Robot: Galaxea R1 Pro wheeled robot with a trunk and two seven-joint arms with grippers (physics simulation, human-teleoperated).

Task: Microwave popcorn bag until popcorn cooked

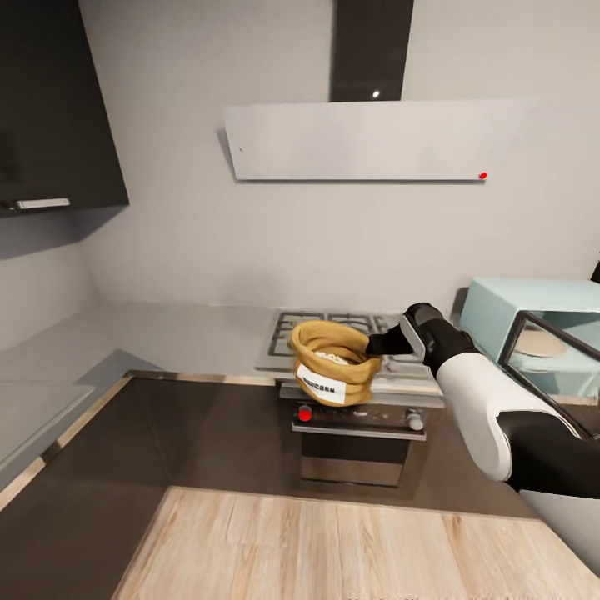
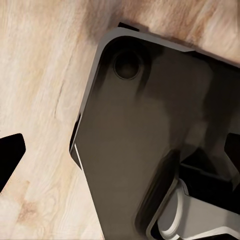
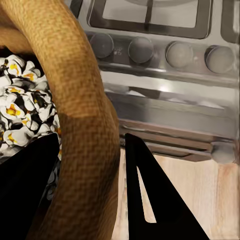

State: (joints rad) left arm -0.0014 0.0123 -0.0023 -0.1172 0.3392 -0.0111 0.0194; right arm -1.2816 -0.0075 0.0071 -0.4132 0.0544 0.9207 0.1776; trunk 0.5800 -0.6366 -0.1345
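Note:
My right gripper (image 1: 385,342) is shut on the rolled rim of the brown burlap popcorn bag (image 1: 333,371), holding it in the air in front of the gas hob. In the right wrist view one dark finger (image 3: 30,190) is inside the popcorn bag (image 3: 82,115) and the other outside its rim. White and yellow puffed popcorn (image 3: 20,112) fills the bag's mouth. The mint-blue microwave (image 1: 500,312) stands at the right with its dark glass door (image 1: 554,354) swung open. The grey countertop (image 1: 167,342) runs left of the hob. My left gripper (image 2: 120,152) hangs open over the wooden floor.
The steel gas hob (image 1: 333,321) and built-in oven (image 1: 358,446) sit right behind the bag. Above is the white slanted hood (image 1: 367,142); a dark wall cabinet (image 1: 50,108) hangs at the upper left. The robot's dark base (image 2: 150,140) lies under the left gripper.

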